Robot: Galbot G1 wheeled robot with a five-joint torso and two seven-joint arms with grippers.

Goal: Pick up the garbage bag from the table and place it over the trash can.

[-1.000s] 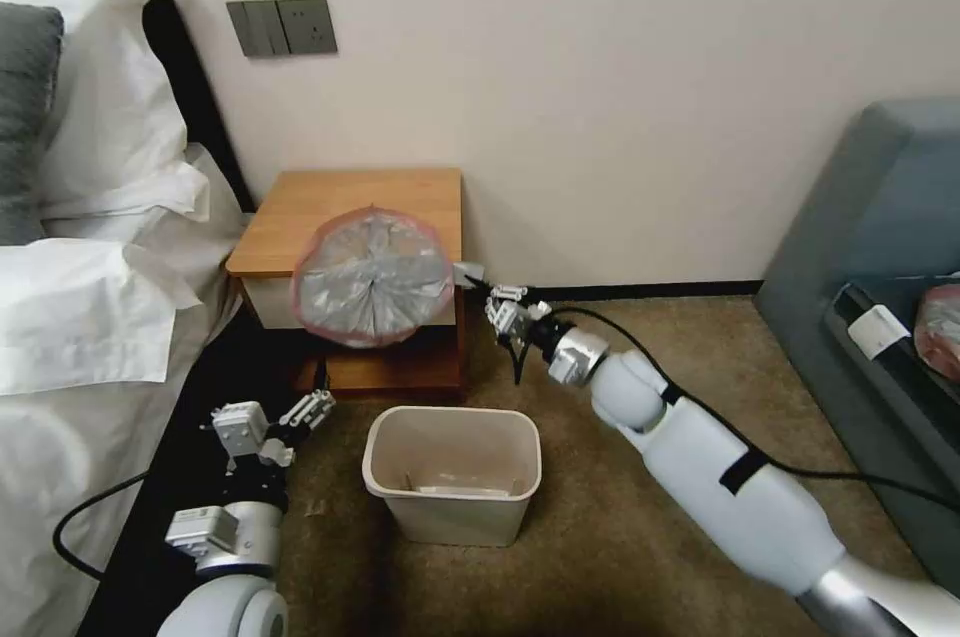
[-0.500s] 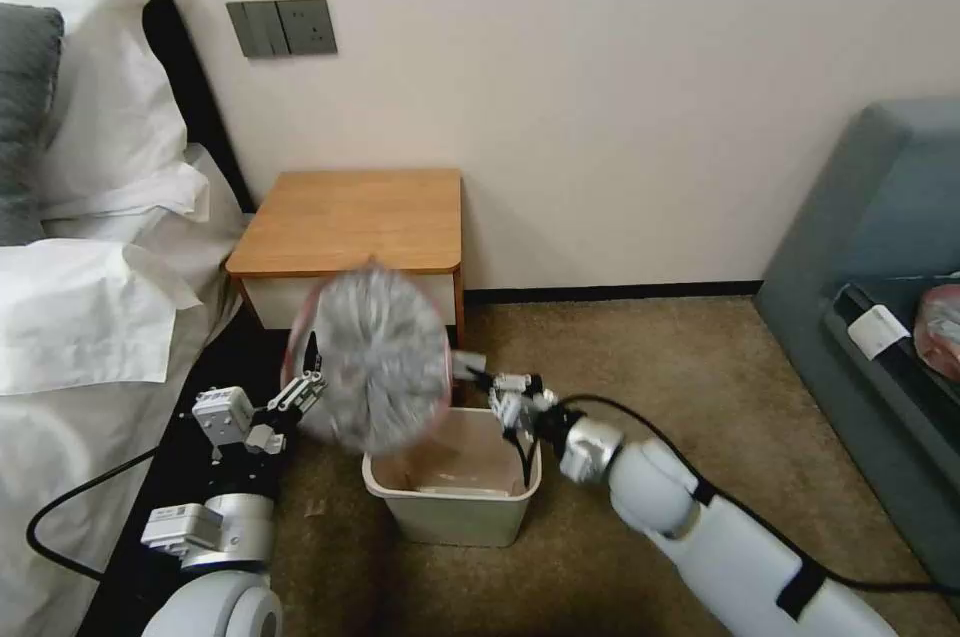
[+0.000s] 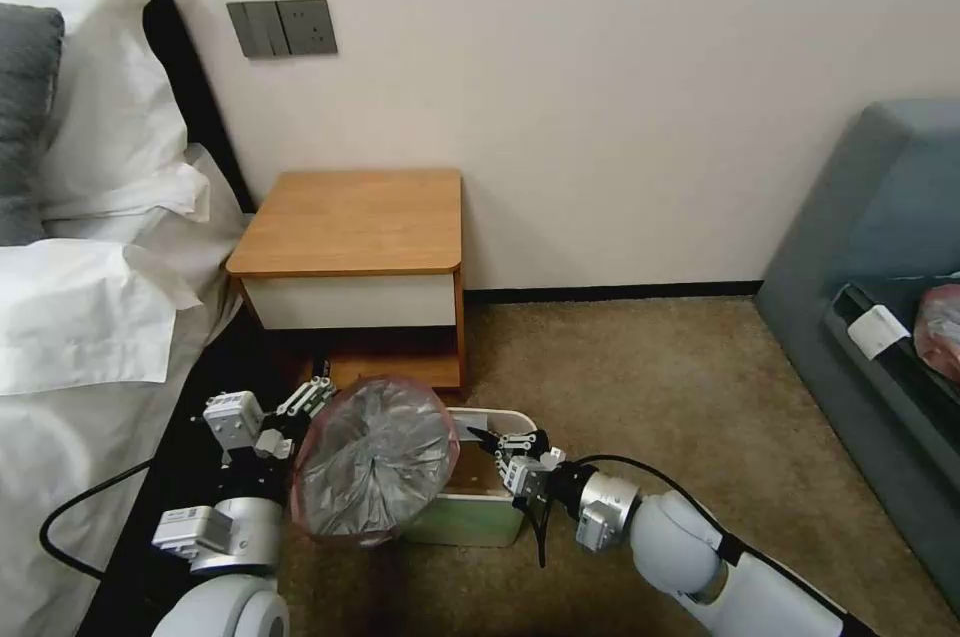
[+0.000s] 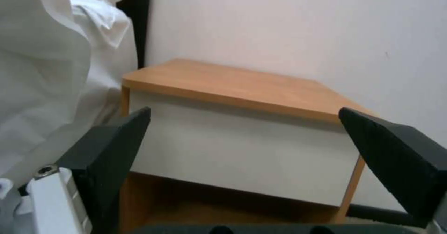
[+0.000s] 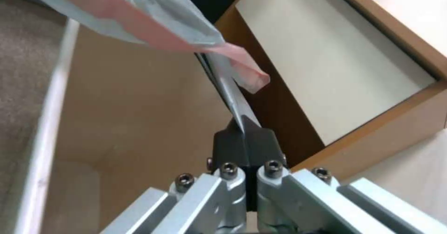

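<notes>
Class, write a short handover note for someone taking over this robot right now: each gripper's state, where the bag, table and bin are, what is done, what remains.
Right gripper: shut on the garbage bag's pink rim, at the trash can's mouth.
Left gripper: open, empty, hanging beside the bag, facing the table.
Done: bag is off the table; it hangs tilted over the can's left side.
Left: spread the bag's rim over the can's rim; it is not yet fitted.
</notes>
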